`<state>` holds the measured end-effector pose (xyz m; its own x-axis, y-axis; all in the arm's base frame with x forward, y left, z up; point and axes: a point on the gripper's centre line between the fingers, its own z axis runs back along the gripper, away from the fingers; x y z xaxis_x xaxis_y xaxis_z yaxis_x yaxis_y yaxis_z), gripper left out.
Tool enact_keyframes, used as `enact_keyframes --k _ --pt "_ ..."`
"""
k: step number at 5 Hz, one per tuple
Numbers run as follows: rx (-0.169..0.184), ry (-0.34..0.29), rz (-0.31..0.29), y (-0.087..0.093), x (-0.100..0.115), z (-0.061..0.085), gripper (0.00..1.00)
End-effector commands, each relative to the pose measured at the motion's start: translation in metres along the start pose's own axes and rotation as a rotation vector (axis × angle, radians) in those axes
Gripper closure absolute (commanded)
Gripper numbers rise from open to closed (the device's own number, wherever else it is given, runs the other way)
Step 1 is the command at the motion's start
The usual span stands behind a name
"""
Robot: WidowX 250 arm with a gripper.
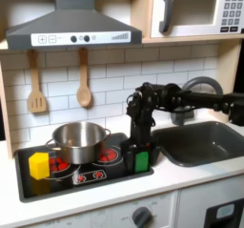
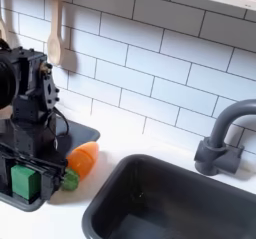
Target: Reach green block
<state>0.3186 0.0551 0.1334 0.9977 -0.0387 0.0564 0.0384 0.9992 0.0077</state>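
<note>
green block [image 1: 141,161]: we are judging it light, stiff, slick-sided — taking opposite flat faces.
gripper [image 1: 139,148]: lowered around it — parted.

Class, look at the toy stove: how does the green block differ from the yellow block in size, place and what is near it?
Size: the green block looks smaller than the yellow block. Place: in the first exterior view, the green block sits at the stove's right front corner, the yellow block at its left front. Company: the gripper is lowered around the green block, while nothing is around the yellow block. Shared: both are plain, boxy blocks resting on the stove.
</note>
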Motion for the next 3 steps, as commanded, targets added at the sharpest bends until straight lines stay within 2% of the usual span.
enact_keyframes --k 1,3 --pt "0.027 -0.009 -0.015 0.0001 -0.0009 0.0001 0.00" --pt "0.027 -0.013 -0.016 -0.0003 0.0013 -0.0001 0.00"
